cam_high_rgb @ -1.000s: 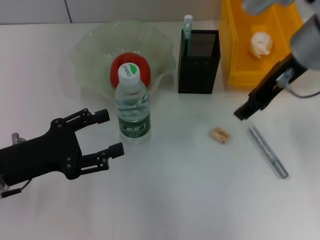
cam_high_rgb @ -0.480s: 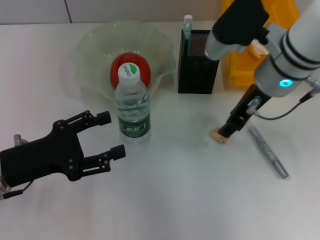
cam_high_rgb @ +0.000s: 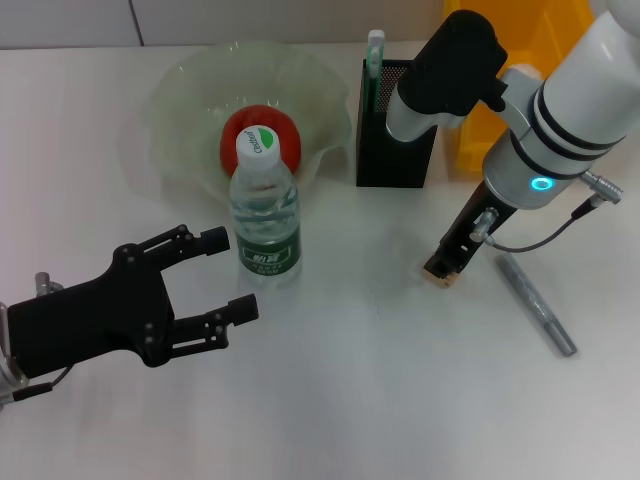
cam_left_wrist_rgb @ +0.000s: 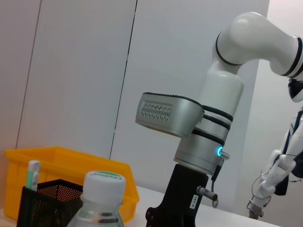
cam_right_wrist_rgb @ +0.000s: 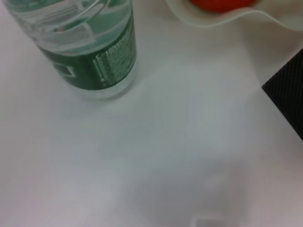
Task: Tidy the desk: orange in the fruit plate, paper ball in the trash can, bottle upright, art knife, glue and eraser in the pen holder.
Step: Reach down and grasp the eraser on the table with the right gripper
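My right gripper (cam_high_rgb: 444, 264) points down onto the tan eraser (cam_high_rgb: 438, 274) on the table, right of the upright water bottle (cam_high_rgb: 266, 212). The grey art knife (cam_high_rgb: 538, 306) lies just right of it. The orange (cam_high_rgb: 258, 132) sits in the green fruit plate (cam_high_rgb: 190, 90). A green-white glue stick (cam_high_rgb: 374, 55) stands in the black mesh pen holder (cam_high_rgb: 398, 125). The paper ball is hidden behind my right arm. My left gripper (cam_high_rgb: 230, 276) is open and empty, left of the bottle. The left wrist view shows the bottle cap (cam_left_wrist_rgb: 104, 182) and pen holder (cam_left_wrist_rgb: 45, 203).
The yellow trash bin (cam_high_rgb: 540, 35) stands at the back right, partly covered by my right arm. The right wrist view shows the bottle (cam_right_wrist_rgb: 85, 42), the plate rim (cam_right_wrist_rgb: 236, 21) and a corner of the pen holder (cam_right_wrist_rgb: 286, 94).
My right gripper has swung left from beside the yellow bin and come down onto the eraser. My left gripper has drifted slightly nearer and to the right, still open.
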`<act>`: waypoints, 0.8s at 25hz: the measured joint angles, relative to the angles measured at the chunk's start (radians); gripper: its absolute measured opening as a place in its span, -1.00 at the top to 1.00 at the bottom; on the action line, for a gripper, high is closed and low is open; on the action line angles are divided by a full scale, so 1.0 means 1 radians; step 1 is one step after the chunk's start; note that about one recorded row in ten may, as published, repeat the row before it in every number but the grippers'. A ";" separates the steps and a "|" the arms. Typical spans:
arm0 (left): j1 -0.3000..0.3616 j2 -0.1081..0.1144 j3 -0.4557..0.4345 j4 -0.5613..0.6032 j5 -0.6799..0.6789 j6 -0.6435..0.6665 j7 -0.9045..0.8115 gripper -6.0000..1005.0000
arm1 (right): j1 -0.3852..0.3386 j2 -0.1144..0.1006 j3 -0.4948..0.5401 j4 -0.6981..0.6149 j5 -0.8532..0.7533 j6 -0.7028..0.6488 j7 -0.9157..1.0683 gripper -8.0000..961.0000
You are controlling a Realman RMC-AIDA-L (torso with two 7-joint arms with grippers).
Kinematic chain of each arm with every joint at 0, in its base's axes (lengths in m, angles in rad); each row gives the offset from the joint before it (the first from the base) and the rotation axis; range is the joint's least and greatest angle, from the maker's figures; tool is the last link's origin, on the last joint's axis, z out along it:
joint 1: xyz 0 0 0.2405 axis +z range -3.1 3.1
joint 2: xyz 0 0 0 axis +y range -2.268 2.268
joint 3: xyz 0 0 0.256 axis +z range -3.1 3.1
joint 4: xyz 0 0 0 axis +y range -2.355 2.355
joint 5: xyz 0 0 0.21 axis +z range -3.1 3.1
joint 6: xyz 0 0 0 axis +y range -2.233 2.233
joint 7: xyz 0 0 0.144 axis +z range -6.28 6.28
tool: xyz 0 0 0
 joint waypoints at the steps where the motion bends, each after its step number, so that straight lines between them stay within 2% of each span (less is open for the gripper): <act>1: 0.000 0.000 0.000 -0.001 0.000 0.000 0.000 -0.69 | -0.001 0.000 0.000 0.000 0.000 0.002 0.000 0.00; 6: 0.000 -0.003 0.000 -0.001 0.001 -0.001 0.001 -0.69 | 0.000 0.001 0.000 0.029 0.019 0.024 0.001 0.23; 20: -0.001 -0.006 0.002 -0.001 0.001 -0.002 0.001 -0.69 | 0.002 0.002 0.002 0.066 0.036 0.047 0.011 0.22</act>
